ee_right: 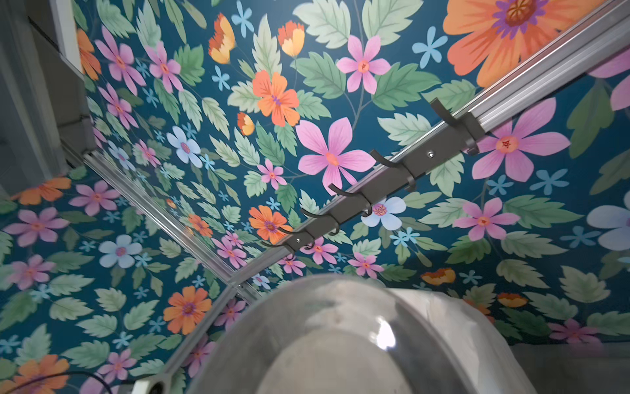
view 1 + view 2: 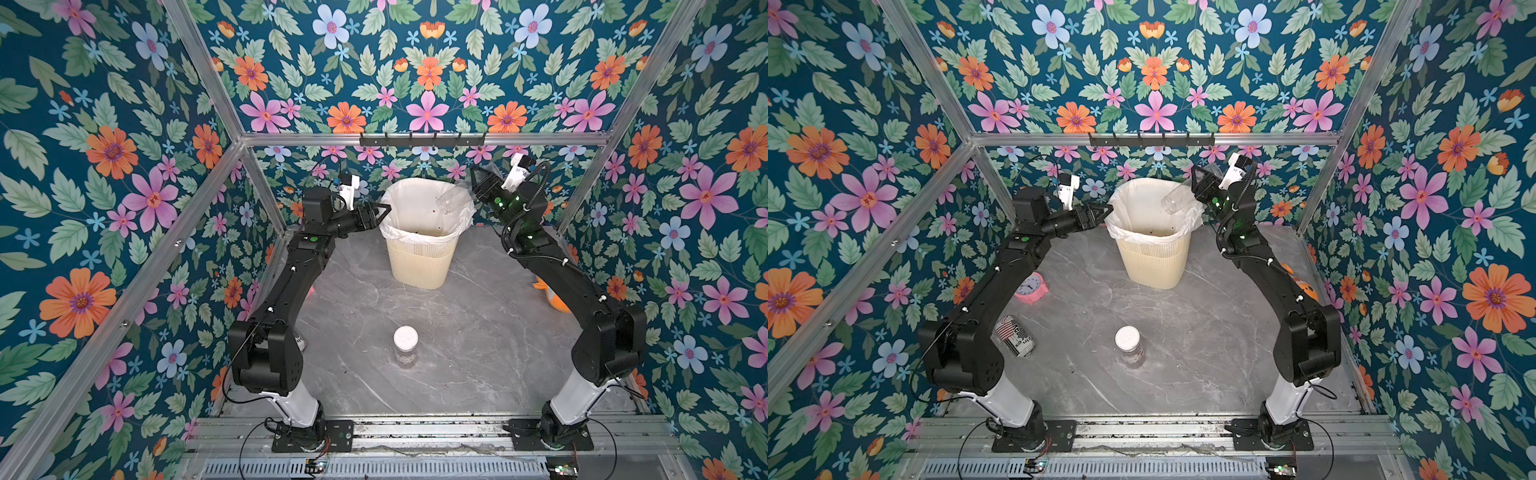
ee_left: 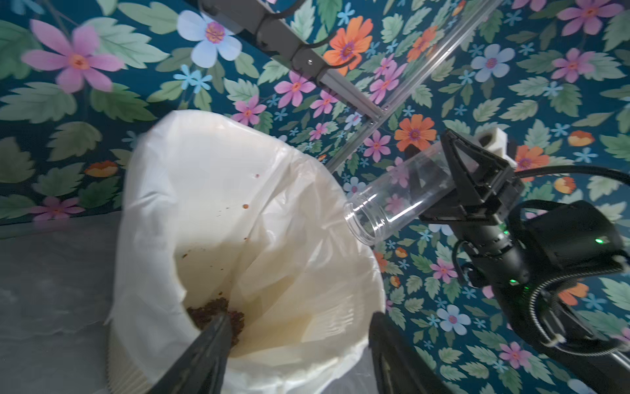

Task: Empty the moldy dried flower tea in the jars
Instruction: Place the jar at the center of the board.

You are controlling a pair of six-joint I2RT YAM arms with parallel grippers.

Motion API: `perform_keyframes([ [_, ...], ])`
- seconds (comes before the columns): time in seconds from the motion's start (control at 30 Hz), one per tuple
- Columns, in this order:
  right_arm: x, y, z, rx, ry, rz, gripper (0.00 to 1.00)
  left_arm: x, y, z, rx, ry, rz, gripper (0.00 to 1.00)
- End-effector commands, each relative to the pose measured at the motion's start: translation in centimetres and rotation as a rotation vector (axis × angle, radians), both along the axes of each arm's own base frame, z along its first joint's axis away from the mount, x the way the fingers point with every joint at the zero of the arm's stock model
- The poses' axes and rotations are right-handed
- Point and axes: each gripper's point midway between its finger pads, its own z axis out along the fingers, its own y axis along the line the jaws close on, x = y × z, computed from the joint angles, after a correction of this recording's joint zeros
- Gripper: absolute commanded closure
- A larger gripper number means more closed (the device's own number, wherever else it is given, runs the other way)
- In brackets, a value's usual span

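Observation:
My right gripper (image 2: 478, 178) (image 2: 1198, 178) is shut on a clear jar (image 2: 451, 199) (image 2: 1173, 201) (image 3: 392, 201), lidless and tilted mouth-down over the cream bin (image 2: 419, 257) (image 2: 1154, 266). The jar looks empty; in the right wrist view its base (image 1: 341, 341) hides the fingers. Reddish-brown dried flower tea (image 3: 218, 310) lies at the bottom of the bin's white liner (image 3: 143, 238). My left gripper (image 2: 384, 210) (image 2: 1106, 212) (image 3: 300, 317) stands open at the bin's left rim, holding nothing. A second jar (image 2: 405, 345) (image 2: 1128, 345) with a white lid stands upright at the table's front centre, tea inside.
A striped can (image 2: 1015, 336) and a pink alarm clock (image 2: 1030, 287) sit by the left arm. An orange toy (image 2: 1306, 289) lies behind the right arm. A black hook rail (image 2: 422, 139) runs along the back frame above the bin.

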Motion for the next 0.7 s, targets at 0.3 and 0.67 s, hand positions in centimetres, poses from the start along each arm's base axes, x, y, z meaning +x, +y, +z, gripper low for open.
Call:
perform_keyframes([
  [0.3, -0.7, -0.2, -1.3, 0.545, 0.123, 0.249, 0.55, -3.1, -8.1, 5.4, -0.093, -0.091, -0.166, 0.33],
  [0.67, -2.2, -0.1, -1.9, 0.642, 0.143, 0.319, 0.55, -4.1, -11.2, 6.0, -0.133, -0.064, -0.246, 0.36],
])
